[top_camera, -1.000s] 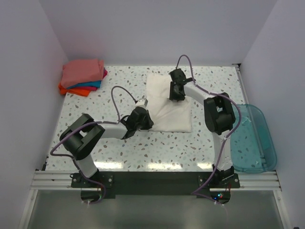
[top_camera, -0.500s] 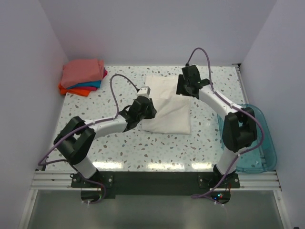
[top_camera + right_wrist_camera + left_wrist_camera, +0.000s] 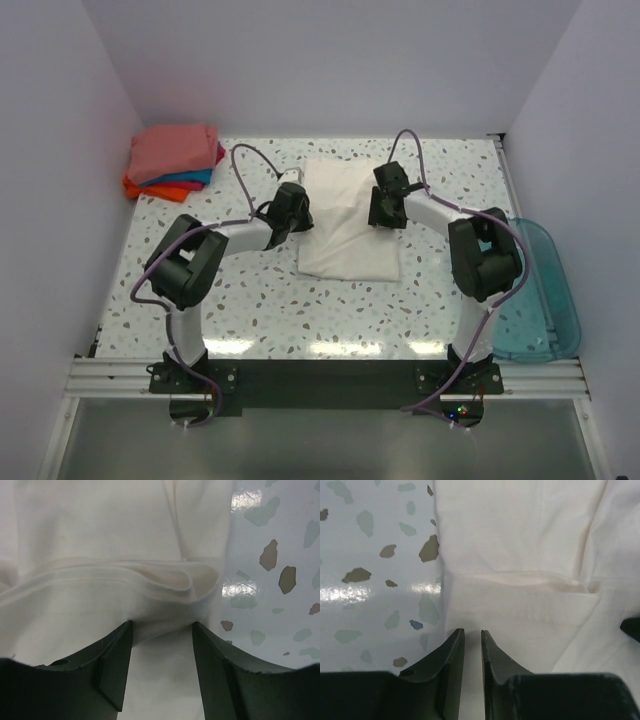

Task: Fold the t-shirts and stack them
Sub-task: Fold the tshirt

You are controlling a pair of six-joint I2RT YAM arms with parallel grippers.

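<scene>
The white t-shirt (image 3: 345, 225) lies folded into a rectangle in the middle of the table; its red print is hidden. My left gripper (image 3: 292, 205) rests at the shirt's left edge. In the left wrist view it (image 3: 471, 633) is nearly shut, with only a thin gap, over the white cloth (image 3: 520, 555), and nothing shows pinched in it. My right gripper (image 3: 385, 207) is at the shirt's right side. In the right wrist view it (image 3: 162, 626) is open, its tips pressed on the cloth (image 3: 100, 540) either side of a layered fold. The folded salmon-pink, teal and orange shirts (image 3: 175, 158) are stacked at the back left.
A translucent teal plastic bin (image 3: 530, 290) sits off the table's right edge. Grey walls close in the table at the back and on both sides. The speckled tabletop (image 3: 300, 310) stretches in front of the shirt.
My left gripper has moved from the shirt's near-left corner up along its left edge. My right gripper swung out to the back right, then came back down onto the shirt's right side.
</scene>
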